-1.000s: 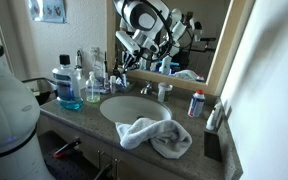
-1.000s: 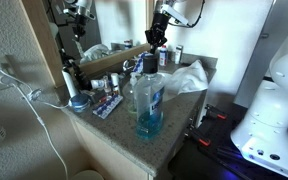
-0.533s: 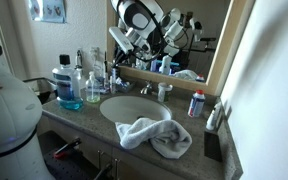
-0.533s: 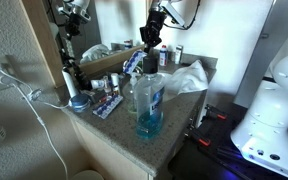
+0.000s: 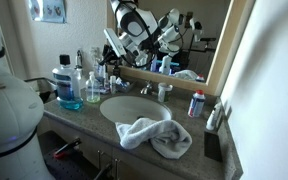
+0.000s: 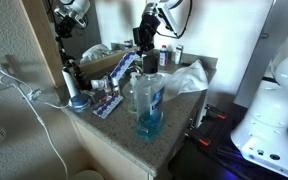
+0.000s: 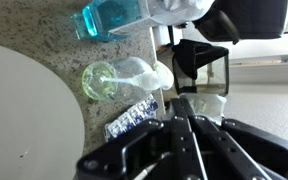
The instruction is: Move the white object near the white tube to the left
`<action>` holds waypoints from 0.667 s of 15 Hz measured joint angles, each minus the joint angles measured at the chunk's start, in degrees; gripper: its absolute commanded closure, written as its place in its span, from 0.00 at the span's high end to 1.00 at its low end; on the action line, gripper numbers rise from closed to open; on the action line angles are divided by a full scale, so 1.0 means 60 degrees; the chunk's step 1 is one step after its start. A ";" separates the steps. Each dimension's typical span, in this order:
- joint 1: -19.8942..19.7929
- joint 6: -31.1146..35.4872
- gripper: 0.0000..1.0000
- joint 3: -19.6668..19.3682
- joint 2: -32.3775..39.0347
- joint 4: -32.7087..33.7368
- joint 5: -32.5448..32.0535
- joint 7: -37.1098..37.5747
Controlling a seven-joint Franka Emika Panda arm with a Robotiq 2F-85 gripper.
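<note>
Claw point(image 5: 110, 54) shifted toward blue mouthwash bottle point(image 5: 68, 88), writing unreadable.

the gripper point(image 6: 144, 42) hangs over the back of the counter point(image 6: 179, 112), behind the cap of a tall bottle of blue liquid point(image 6: 148, 100). a blue-and-white blister pack of pills point(image 6: 124, 68) slants just below it; whether the jaws grip it cannot be told. a crumpled white towel point(image 6: 190, 76) lies beside the bottle. an electric toothbrush point(image 6: 72, 82) stands by the mirror point(image 6: 99, 25).
</note>
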 measured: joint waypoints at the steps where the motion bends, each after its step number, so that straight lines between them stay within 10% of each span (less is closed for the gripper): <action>1: 0.0005 -0.0147 0.02 0.0022 0.0179 0.0058 0.0169 -0.0157; 10: -0.0007 -0.1482 0.02 0.0293 0.2258 0.1253 0.0850 -0.0686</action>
